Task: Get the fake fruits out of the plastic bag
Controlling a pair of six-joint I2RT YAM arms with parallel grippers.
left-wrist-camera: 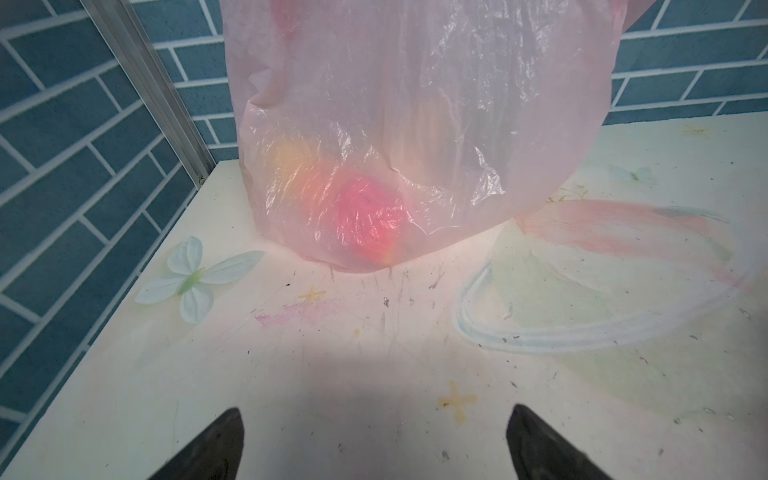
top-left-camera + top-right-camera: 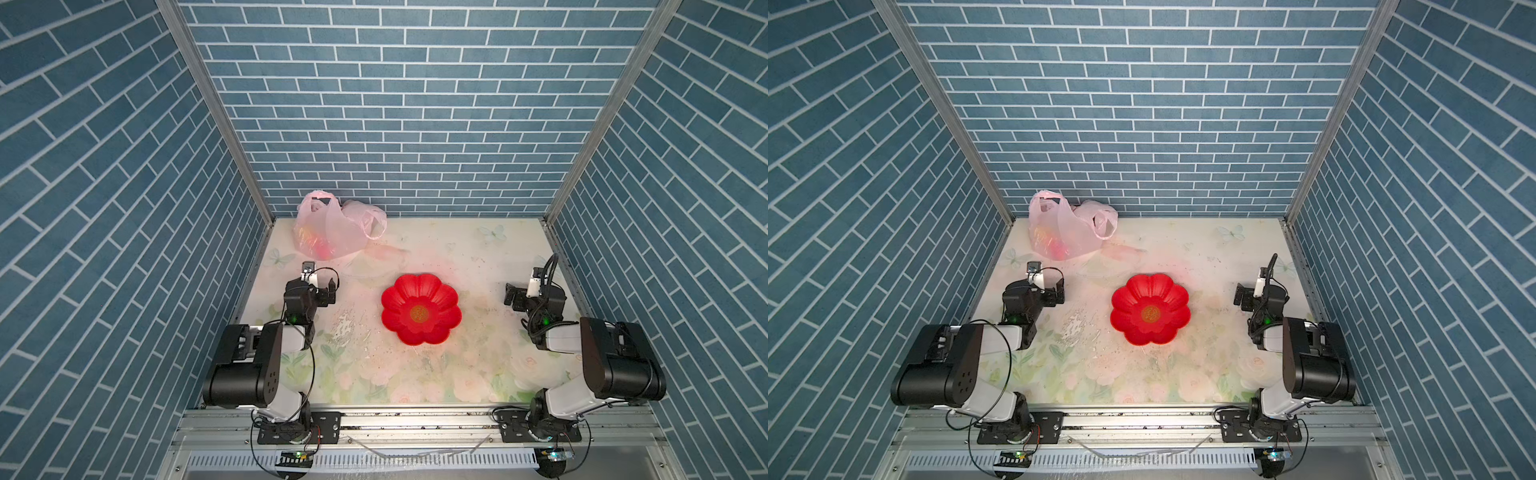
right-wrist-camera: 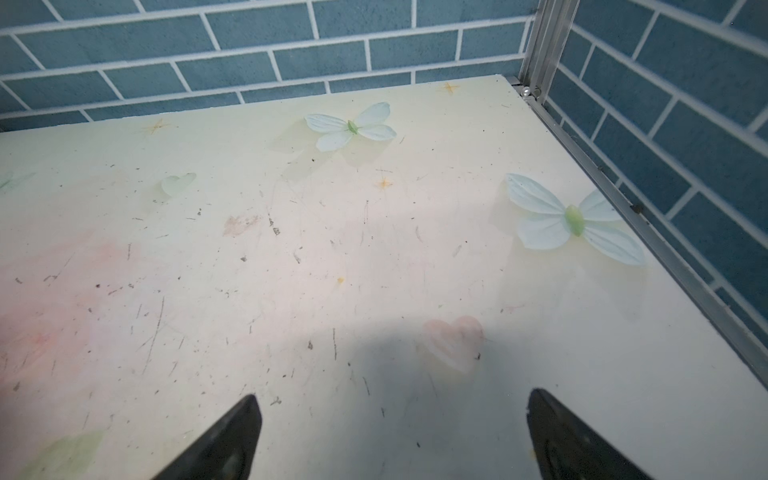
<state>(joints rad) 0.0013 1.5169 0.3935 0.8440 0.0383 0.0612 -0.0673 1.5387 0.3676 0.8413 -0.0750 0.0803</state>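
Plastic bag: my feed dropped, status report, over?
Both open, empty: left gripper, right gripper. Standing back-left: plastic bag, fake fruits inside. Mid-table red bowl, apart from bag.

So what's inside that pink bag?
Through the thin plastic bag, fake fruits show as blurs: a red one low down and a yellow-orange one beside it. The crinkly film hides their shapes and whether more lie behind.
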